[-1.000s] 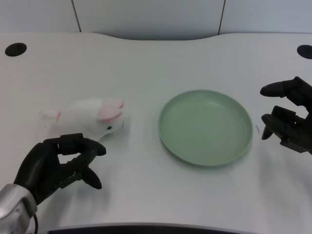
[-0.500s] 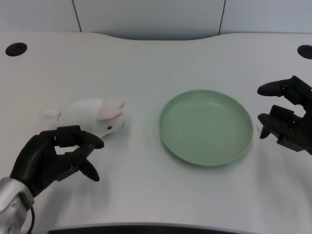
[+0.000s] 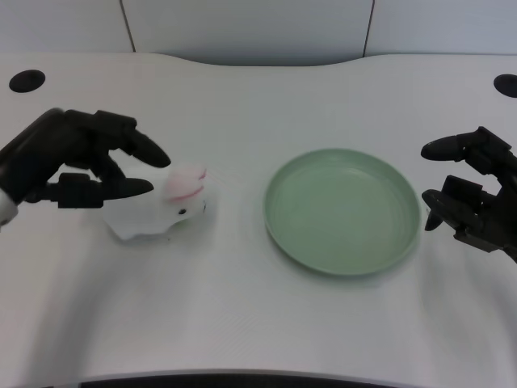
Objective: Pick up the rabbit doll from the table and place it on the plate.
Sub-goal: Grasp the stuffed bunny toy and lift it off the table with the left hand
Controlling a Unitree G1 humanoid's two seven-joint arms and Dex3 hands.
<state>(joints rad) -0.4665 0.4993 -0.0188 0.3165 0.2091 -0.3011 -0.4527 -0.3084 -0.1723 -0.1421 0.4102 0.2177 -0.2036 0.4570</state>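
The white rabbit doll (image 3: 166, 208) with pink ears lies on the table, left of centre, its face toward the plate. My left hand (image 3: 69, 158) hovers over the doll's back end, fingers spread apart and pointing right; it covers the doll's tail side. Whether the fingers touch the doll I cannot tell, and nothing is gripped. The pale green plate (image 3: 342, 212) sits right of centre with nothing on it.
My right hand (image 3: 472, 202) waits near the table's right edge, beside the plate. Two dark round holes (image 3: 27, 80) (image 3: 505, 85) mark the table's far corners. The table's near edge runs along the bottom.
My left hand has risen from the near-left table area and moved away from me, now over the doll's rear. The doll and plate have not moved.
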